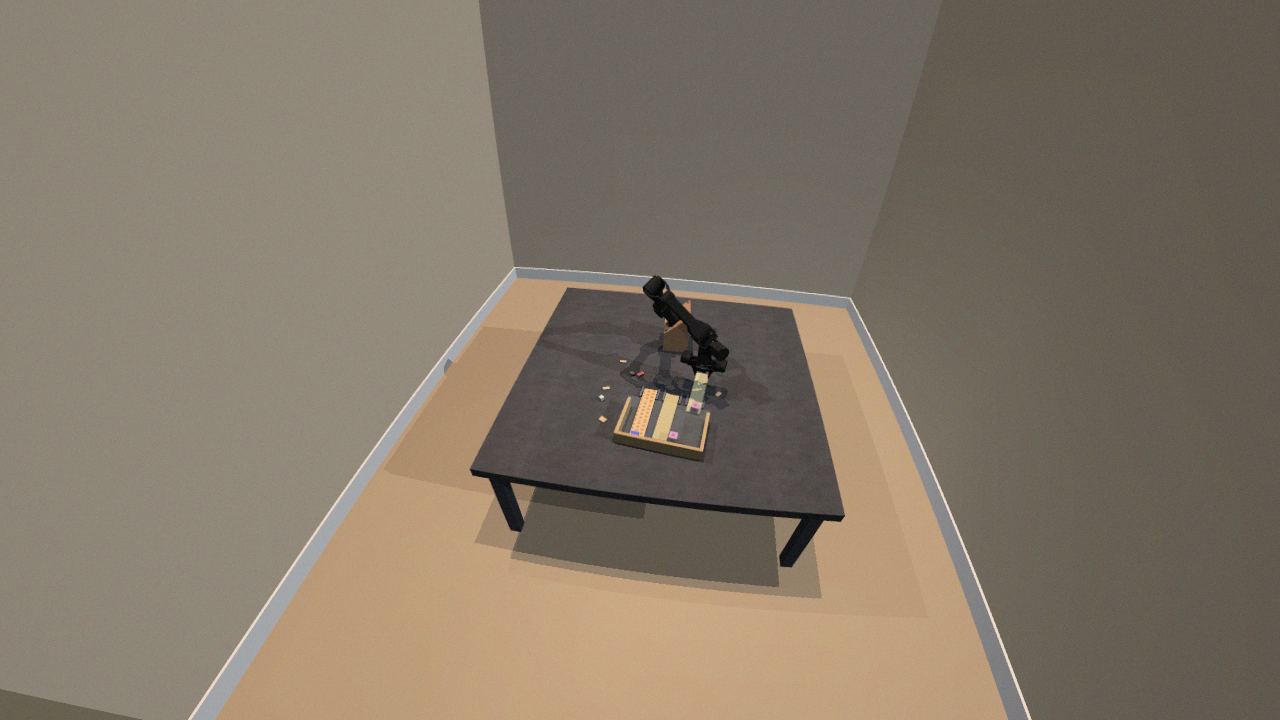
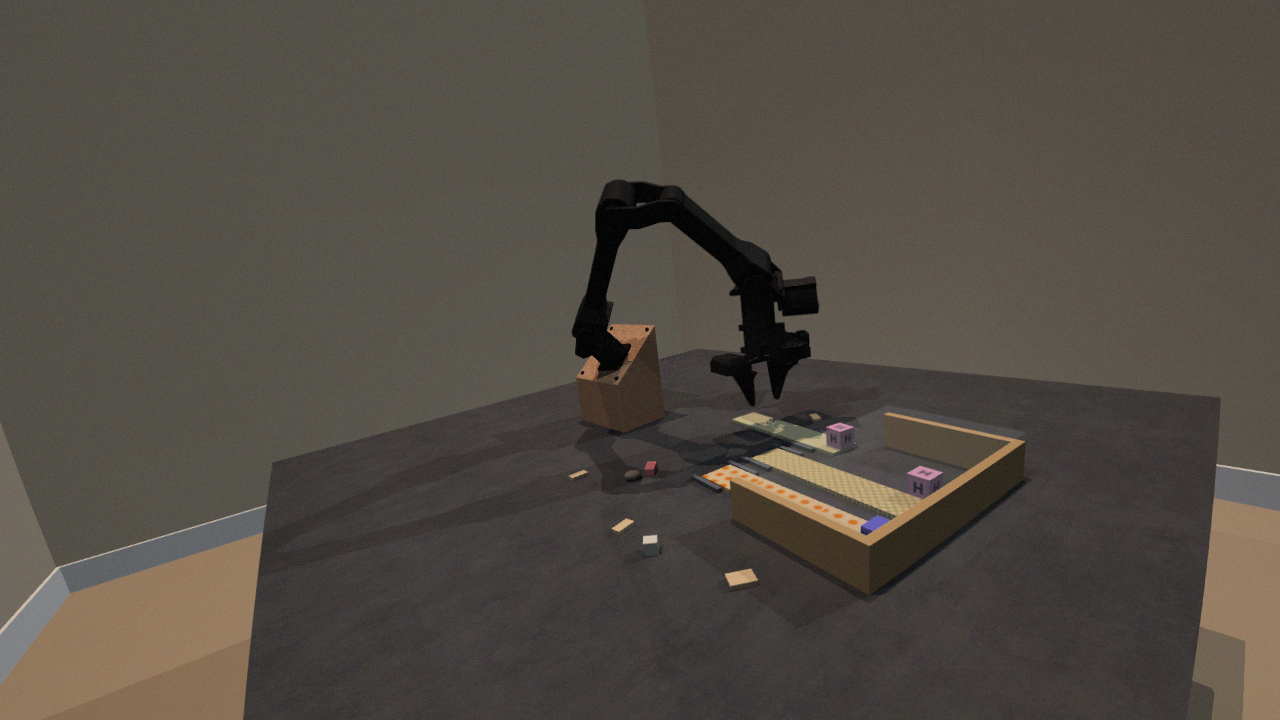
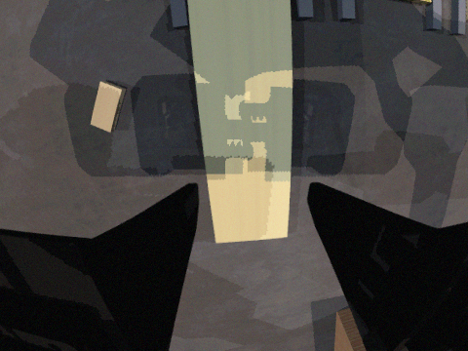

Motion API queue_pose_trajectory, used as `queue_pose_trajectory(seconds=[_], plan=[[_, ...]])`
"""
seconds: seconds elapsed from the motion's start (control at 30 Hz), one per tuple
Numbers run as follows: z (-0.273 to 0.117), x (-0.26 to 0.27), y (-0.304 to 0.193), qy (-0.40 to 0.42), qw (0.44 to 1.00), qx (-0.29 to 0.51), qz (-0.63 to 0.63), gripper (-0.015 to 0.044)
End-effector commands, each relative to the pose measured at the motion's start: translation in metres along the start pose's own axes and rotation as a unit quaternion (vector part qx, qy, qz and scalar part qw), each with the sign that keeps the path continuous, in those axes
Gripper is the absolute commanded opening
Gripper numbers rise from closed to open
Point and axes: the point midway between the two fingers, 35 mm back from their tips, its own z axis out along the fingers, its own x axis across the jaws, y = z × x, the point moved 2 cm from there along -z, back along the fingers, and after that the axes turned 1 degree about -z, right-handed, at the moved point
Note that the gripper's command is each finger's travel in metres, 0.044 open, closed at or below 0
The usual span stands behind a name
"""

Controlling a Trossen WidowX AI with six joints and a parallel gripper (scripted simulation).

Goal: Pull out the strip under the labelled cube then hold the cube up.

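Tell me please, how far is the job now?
Looks done: the plain strip lies mostly outside the wooden frame, a pink H cube on its inner end. In hand: nothing; the open jaws hang above its outer end. Left: gripping that cube and holding it up.

In the wrist view, the top edge cuts off the plain strip [image 1: 699, 391] [image 2: 787, 431] [image 3: 249, 112]; 1 wooden block [image 1: 676, 335] [image 2: 623, 394] [image 3: 347, 331] is mostly out of frame.

The robot arm [image 1: 684, 324] [image 2: 711, 234] is matte black, with chunky rounded joints and blocky housings; its claw [image 1: 702, 374] [image 2: 764, 402] [image 3: 253, 191] has two tapered, pointed black fingers.
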Motion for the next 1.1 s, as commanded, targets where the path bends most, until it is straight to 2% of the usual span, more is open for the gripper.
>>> queue_pose_trajectory(seconds=[0.0,0.1,1.07], plan=[[-0.002,0.002,0.015,-0.002,1.0,-0.003,-0.002,0.0367],[-0.004,0.002,0.026,-0.002,1.0,-0.003,-0.002,0.044],[-0.021,0.01,0.135,-0.002,1.0,-0.005,0.0,0.044]])
